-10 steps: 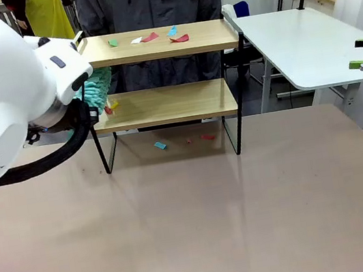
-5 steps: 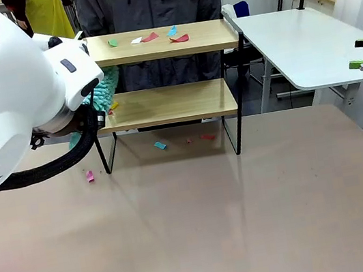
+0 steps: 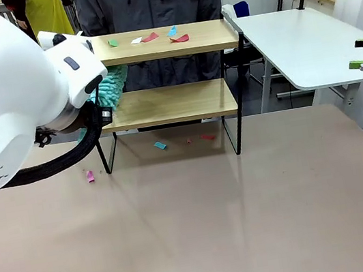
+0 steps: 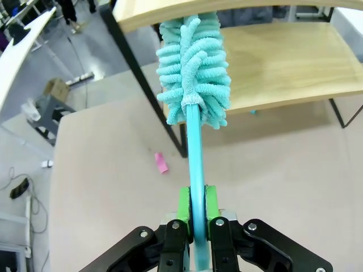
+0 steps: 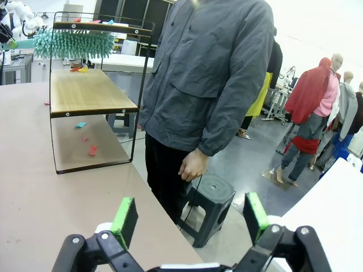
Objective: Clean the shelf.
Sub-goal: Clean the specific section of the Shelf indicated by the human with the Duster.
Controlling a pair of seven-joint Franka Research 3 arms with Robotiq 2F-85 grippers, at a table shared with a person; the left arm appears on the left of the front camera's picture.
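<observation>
The beige counter (image 3: 250, 222) carries the two-tier shelf of light wooden boards on a thin black metal frame (image 3: 176, 103). The fluffy teal duster on its teal stick (image 4: 193, 73), clenched in the left gripper's (image 4: 197, 204) fingers, has slid rightward from the left end of the shelf's lower board. A small pink scrap (image 3: 90, 176) now lies beside the shelf's left leg, so sweeping looks to be working. Coloured scraps (image 3: 149, 37) still litter the shelf's top board. The right gripper's (image 5: 190, 218) fingers hang released, well right of the shelf.
</observation>
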